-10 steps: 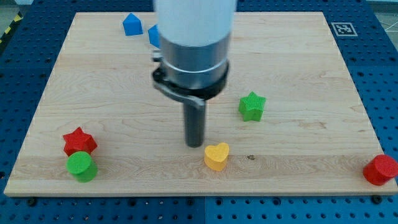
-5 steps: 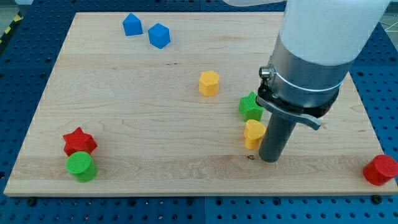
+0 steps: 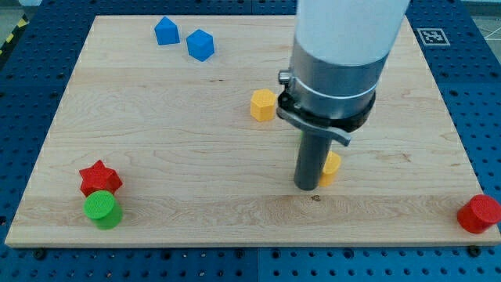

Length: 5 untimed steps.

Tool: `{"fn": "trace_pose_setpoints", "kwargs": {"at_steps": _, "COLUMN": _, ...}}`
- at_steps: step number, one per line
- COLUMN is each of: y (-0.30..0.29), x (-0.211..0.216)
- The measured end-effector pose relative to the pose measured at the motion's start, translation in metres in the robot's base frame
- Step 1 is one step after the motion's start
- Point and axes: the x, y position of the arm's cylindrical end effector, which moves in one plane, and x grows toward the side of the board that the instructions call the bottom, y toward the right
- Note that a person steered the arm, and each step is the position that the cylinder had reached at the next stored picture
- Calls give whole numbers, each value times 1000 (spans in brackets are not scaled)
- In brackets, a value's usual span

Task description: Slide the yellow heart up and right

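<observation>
Tip point(image 3: 306, 186) planted on bench point(image 3: 156, 157), touching left flank of yellow heart point(image 3: 332, 166), mostly hidden behind rod. Placement at lower left of heart suits push up and right. No fingers on rig: bare rod, nothing held. Yellow hexagon block point(image 3: 263, 104) lies up-left of tip, apart. Green star barely visible, mostly behind arm.

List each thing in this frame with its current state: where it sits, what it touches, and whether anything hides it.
My tip: down on the board, against the yellow heart's left side.
Yellow heart: mostly hidden behind the rod.
Yellow hexagonal block: free, upper centre.
Two blue blocks: top left, slightly apart.
Red star: touching the green cylinder below it.
Red block: at the board's bottom-right edge.
</observation>
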Motion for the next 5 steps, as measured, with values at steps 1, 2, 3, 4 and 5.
{"fn": "trace_pose_setpoints", "kwargs": {"at_steps": 1, "y": 0, "x": -6}}
{"fn": "trace_pose_setpoints", "kwargs": {"at_steps": 2, "y": 2, "x": -9}}
{"fn": "trace_pose_setpoints", "kwargs": {"at_steps": 3, "y": 31, "x": -9}}
{"fn": "trace_pose_setpoints", "kwargs": {"at_steps": 4, "y": 59, "x": -9}}
{"fn": "trace_pose_setpoints", "kwargs": {"at_steps": 5, "y": 75, "x": -7}}
